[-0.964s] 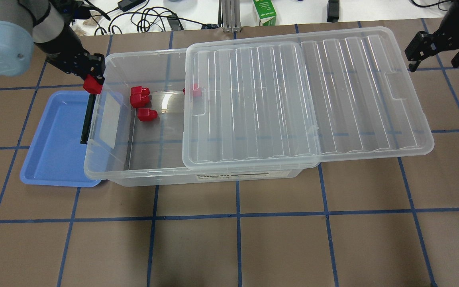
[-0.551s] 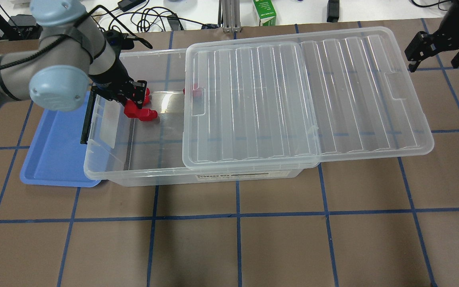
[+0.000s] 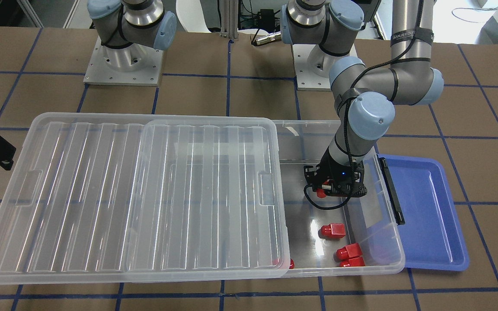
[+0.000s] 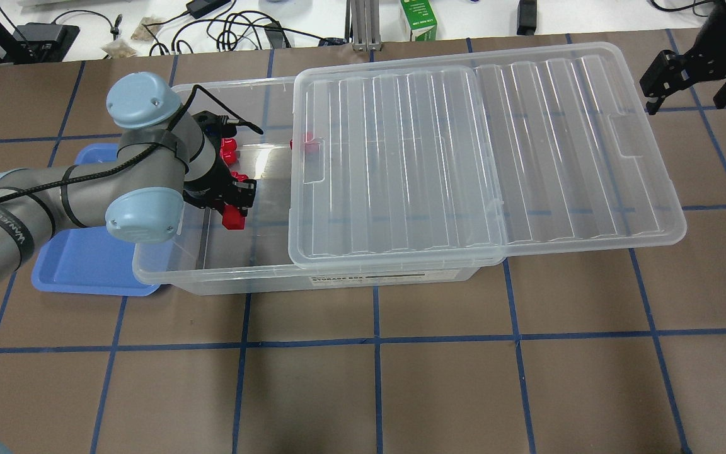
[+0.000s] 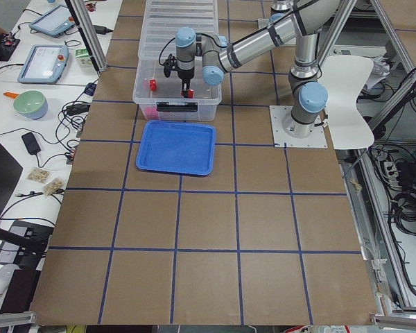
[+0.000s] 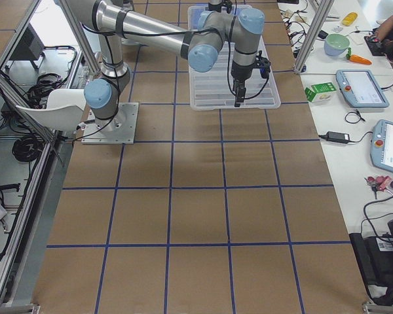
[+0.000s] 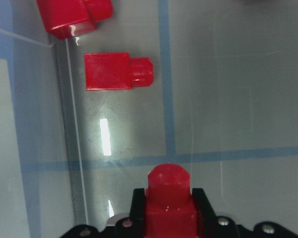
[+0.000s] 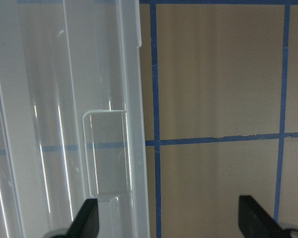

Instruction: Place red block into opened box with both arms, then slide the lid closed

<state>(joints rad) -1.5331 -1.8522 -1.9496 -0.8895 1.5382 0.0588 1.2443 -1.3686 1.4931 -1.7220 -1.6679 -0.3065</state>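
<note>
My left gripper (image 4: 232,211) is down inside the open end of the clear box (image 4: 212,277), shut on a red block (image 4: 232,219). The left wrist view shows that block (image 7: 169,201) clamped between the two fingers, stub pointing forward, just above the box floor. Several other red blocks (image 3: 332,231) lie on the floor near the latch end. The ribbed lid (image 4: 483,157) covers the right part of the box and overhangs its right end. My right gripper (image 4: 687,99) hovers open beyond the lid's far right corner, apart from it; its fingers (image 8: 87,218) straddle the lid's (image 8: 64,99) edge.
A shallow blue tray (image 4: 86,258) sits against the box's latch end, partly under my left arm. Cables and a green carton (image 4: 418,22) lie along the far table edge. Brown table with blue tape lines extends in front of the box.
My left arm carried the red block from the box's latch-end rim over into the box, then toward its near side and lower. The right gripper and the lid stayed put.
</note>
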